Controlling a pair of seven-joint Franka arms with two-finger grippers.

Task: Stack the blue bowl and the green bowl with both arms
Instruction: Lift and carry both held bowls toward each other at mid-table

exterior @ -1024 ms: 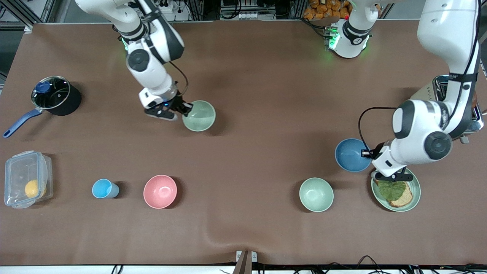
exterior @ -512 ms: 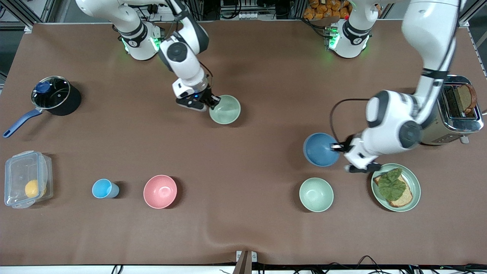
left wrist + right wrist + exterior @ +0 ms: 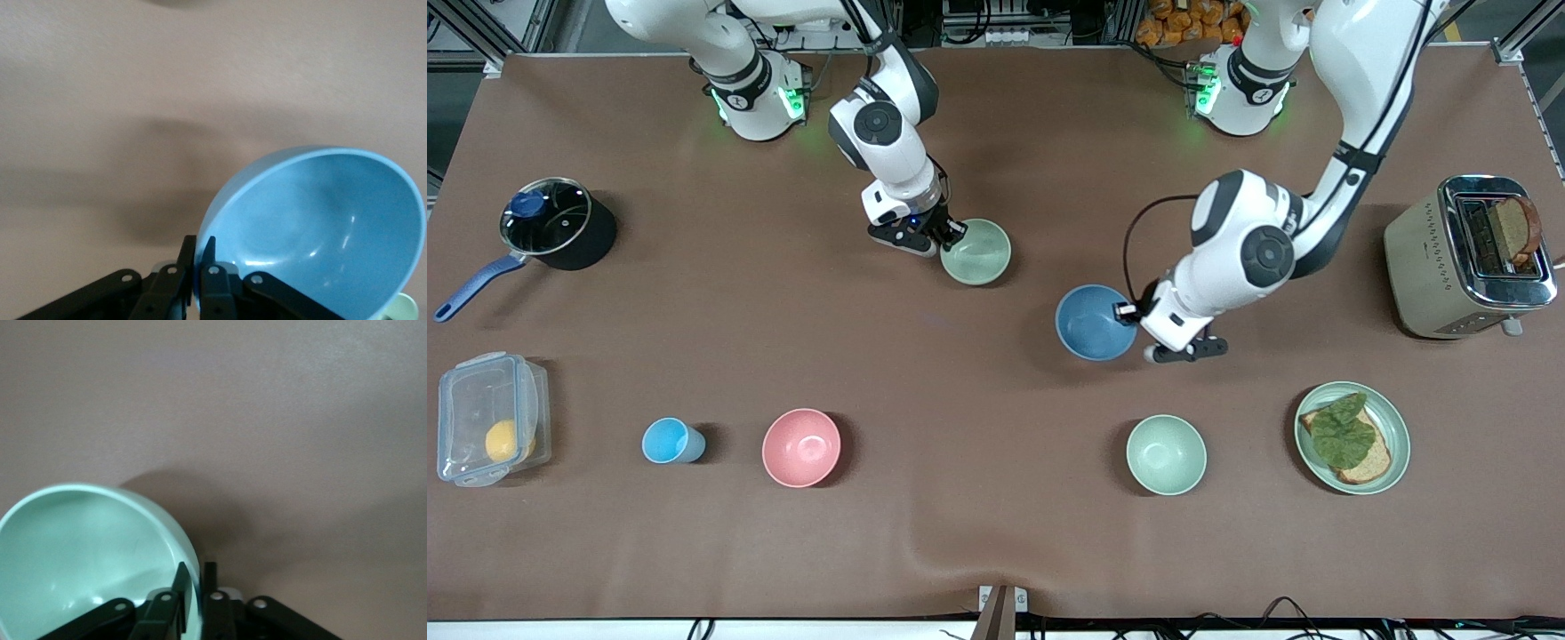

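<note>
My left claw (image 3: 1131,313) is pinched on the rim of the round matte medium-blue bowl (image 3: 1094,322); the left wrist view shows the two fingers (image 3: 208,267) pressed against the rim wall from either side, bowl (image 3: 320,227) tilted and up off the brown table cover (image 3: 996,533), its shadow on the cloth below. The bowl juts from the claw toward the right arm's end of the table.

My right claw (image 3: 951,236) straddles the rim of the round matte sage-green bowl (image 3: 976,252). In the right wrist view one finger (image 3: 179,587) sits inside the bowl (image 3: 87,553) and the other outside, with a sliver of gap at the rim; I cannot tell whether the grip is on or loosened. This bowl extends from the claw toward the left arm's end.

Between the two bowls: bare cloth. The bowls are well apart, not stacked.
</note>
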